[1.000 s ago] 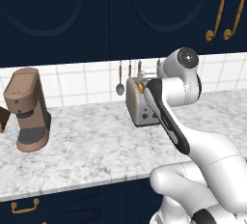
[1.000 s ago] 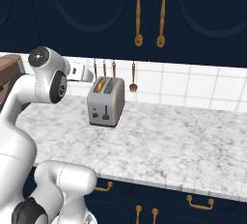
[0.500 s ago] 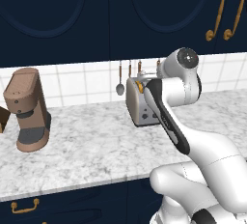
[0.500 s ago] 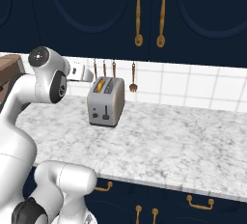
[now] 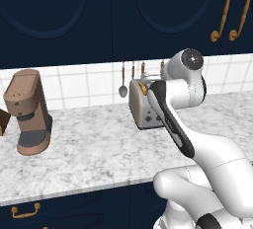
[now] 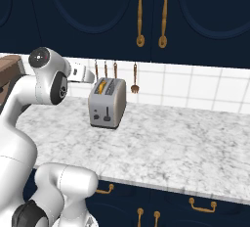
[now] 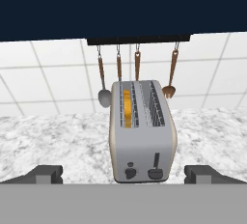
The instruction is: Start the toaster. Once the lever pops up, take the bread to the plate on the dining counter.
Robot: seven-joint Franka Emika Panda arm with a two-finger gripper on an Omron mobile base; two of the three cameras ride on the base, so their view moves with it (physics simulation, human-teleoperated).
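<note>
The silver toaster (image 7: 142, 136) stands on the marble worktop against the white tiles, its narrow face turned toward my hand. The bread (image 7: 127, 108) sits deep in its left slot, with just the golden-orange crust showing (image 6: 101, 87). The dark lever (image 7: 155, 173) is at the low end of its track, right of the round knob. My gripper (image 7: 123, 174) is open, fingers (image 7: 46, 172) spread wide, hovering short of the toaster (image 6: 107, 102) and higher than its top. The arm covers part of the toaster (image 5: 143, 109) in the left base view. The plate and dining counter are out of view.
A brown coffee machine (image 5: 29, 112) stands at the left of the worktop (image 6: 185, 138). Utensils (image 7: 137, 66) hang on a rail just behind the toaster. Navy upper cabinets (image 6: 151, 15) overhang the back wall.
</note>
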